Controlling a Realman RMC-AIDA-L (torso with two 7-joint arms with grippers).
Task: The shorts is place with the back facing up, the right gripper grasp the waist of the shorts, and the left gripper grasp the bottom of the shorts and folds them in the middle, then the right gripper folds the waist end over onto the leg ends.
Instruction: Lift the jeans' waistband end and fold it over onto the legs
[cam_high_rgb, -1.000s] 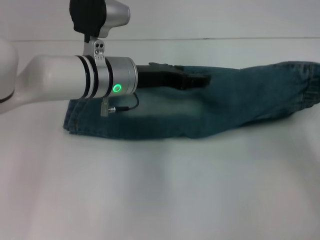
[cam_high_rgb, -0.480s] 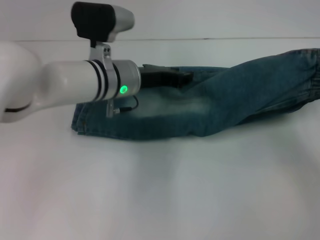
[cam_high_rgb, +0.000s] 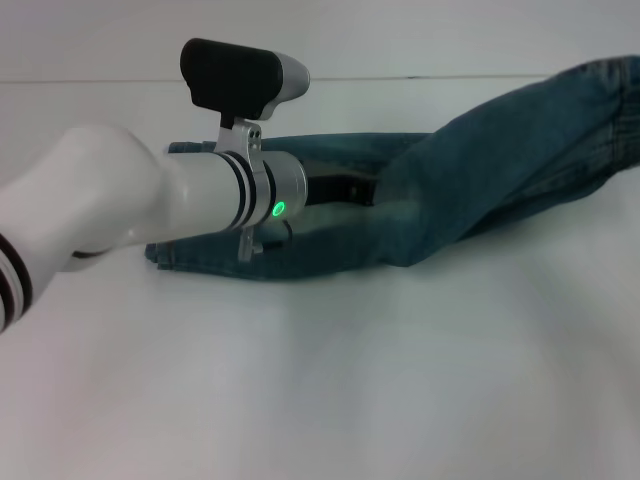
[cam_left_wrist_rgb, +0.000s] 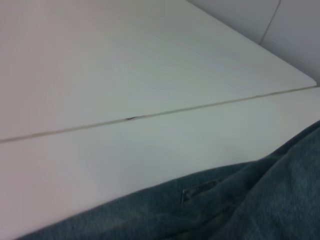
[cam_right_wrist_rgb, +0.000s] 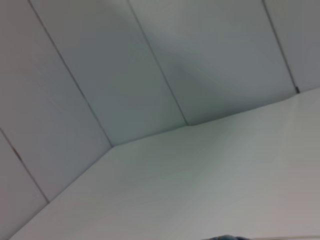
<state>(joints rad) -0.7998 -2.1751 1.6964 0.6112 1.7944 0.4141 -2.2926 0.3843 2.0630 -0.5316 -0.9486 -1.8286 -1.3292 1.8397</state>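
The shorts (cam_high_rgb: 330, 240) lie folded lengthwise across the table, a long blue-green denim strip. The bottom of the shorts (cam_high_rgb: 160, 252) rests flat at the left. Their waist end (cam_high_rgb: 590, 100) is raised off the table at the far right and runs out of the head view. My left gripper (cam_high_rgb: 350, 188), black beyond the silver cuff with the green light (cam_high_rgb: 278, 210), reaches low over the middle of the shorts. The left wrist view shows denim (cam_left_wrist_rgb: 240, 210) close below it. The right gripper is out of view.
The white table (cam_high_rgb: 320, 380) spreads toward the front. A pale wall (cam_right_wrist_rgb: 125, 60) rises behind its far edge, and a thin seam (cam_left_wrist_rgb: 150, 115) crosses the tabletop. A sliver of denim (cam_right_wrist_rgb: 225, 237) shows at the edge of the right wrist view.
The waist end at the right has risen. The left gripper's tip has come down lower over the shorts while the arm's elbow came nearer.
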